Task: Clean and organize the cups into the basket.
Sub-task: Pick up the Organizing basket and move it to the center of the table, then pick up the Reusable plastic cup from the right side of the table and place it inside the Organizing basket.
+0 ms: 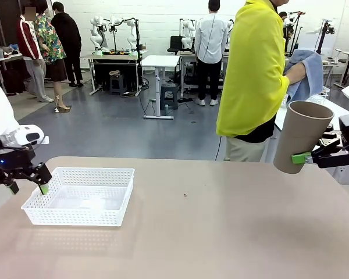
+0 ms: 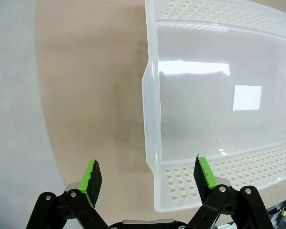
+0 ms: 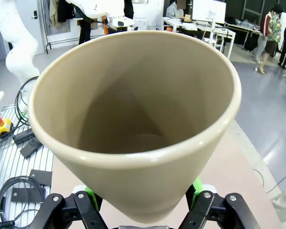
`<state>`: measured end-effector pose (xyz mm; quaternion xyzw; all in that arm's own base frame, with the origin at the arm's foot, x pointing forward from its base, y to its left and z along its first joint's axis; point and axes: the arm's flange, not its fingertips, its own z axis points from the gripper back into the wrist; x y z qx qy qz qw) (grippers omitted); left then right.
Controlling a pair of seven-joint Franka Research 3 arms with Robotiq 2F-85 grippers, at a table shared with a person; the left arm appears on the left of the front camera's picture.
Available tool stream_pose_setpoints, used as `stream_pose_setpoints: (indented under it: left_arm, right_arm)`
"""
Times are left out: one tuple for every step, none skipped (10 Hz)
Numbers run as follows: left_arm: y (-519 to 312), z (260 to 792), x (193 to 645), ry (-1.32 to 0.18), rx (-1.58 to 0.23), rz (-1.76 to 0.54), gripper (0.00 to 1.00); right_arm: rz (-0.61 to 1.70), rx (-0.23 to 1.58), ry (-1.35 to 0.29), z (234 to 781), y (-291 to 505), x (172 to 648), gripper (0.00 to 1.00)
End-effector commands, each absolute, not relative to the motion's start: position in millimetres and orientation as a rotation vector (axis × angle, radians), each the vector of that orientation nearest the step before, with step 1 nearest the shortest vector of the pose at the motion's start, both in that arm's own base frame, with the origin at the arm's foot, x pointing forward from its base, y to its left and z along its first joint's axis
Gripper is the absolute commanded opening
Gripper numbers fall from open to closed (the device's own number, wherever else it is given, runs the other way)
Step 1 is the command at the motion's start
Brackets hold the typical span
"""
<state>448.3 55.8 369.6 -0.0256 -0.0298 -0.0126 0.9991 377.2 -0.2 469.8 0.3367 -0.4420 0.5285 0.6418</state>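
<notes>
One broad tan desk carried it all, and it lay mostly bare, plenty of room for sorting. Beyond the right fingers stood a person in a yellow top, one hand bunching a blue cloth, ready for wiping by the look of it.

Down at the other end, the white basket sat flat on the desk right beneath the left fingers. Those were spread wide and pinching nothing, one tip outside the lattice wall and the other just over it, so the rim's edge ran between them. My read: that arm was placed there to steady or square the basket for what comes in. No cups were in it, just a bare glossy floor.

Now the taupe cup. The right fingers were pressed on its narrow lower end, one green pad on each side, holding it clear of the desk. Its mouth tilted up and back over them, towards the wrist. That looked like an offer: open end up, so the cloth could get inside before the cup was stowed.
</notes>
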Motion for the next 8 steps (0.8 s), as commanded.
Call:
stream_pose_setpoints:
  left_arm:
    - [56,357,465,-0.045,-0.034,-0.022,1.0]
    - [55,351,469,-0.042,-0.015,-0.016,1.0]
    - [54,347,470,-0.055,-0.025,-0.035,1.0]
    - [52,347,470,-0.051,-0.013,-0.039,0.41]
    - [52,348,471,-0.05,-0.012,-0.033,0.41]
    - [52,348,471,-0.047,-0.016,-0.024,0.0]
    - [52,348,472,-0.03,-0.038,0.013,0.37]
    - [51,347,471,-0.022,-0.041,0.02,0.0]
  right_arm:
    - [1.21,0.777,-1.008,471,1,376,0.61]
    - [1.21,0.777,-1.008,471,1,376,0.61]
    - [1.21,0.777,-1.008,471,1,376,0.61]
    - [1.21,0.777,-1.008,471,1,376,0.61]
    - [1.21,0.777,-1.008,471,1,376,0.61]
    - [1.21,0.777,-1.008,471,1,376,0.61]
    - [1.21,0.777,-1.008,471,1,376,0.61]
    - [1.21,0.777,-1.008,471,1,376,0.61]
